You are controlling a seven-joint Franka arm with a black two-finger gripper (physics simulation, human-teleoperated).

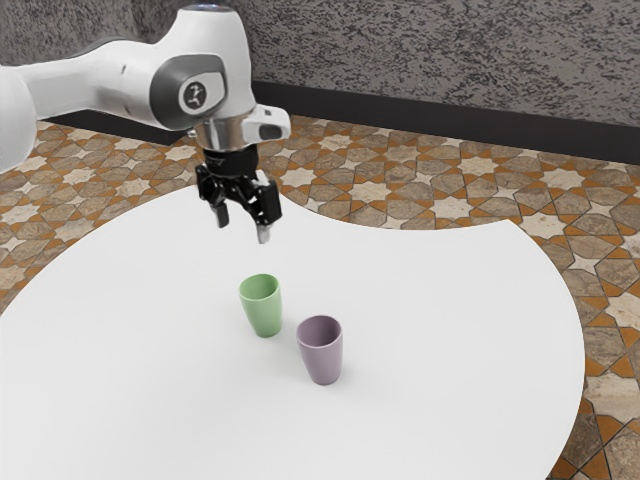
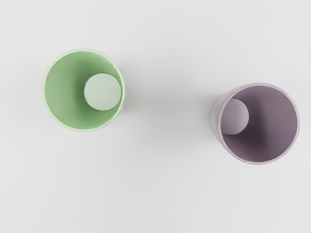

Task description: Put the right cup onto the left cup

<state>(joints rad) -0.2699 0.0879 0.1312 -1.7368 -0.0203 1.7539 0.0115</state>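
Note:
My gripper (image 1: 241,228) hangs over the white table in the exterior view, its two fingers spread wide and nothing between them. Below it stands an upright green cup (image 1: 264,310). The purple cup (image 1: 322,354) stands upright beside the green one, nearer the exterior view's lower edge and further right, with a small gap between them. From above, in the wrist view, both the green cup (image 2: 63,92) and the purple cup (image 2: 272,121) have open mouths, and their insides hold nothing.
The white table (image 1: 450,300) has a curved edge, with an inward bend behind the cups. Beyond it lie a patterned tile floor (image 1: 370,190) and a grey wall (image 1: 450,60) with a dark base strip.

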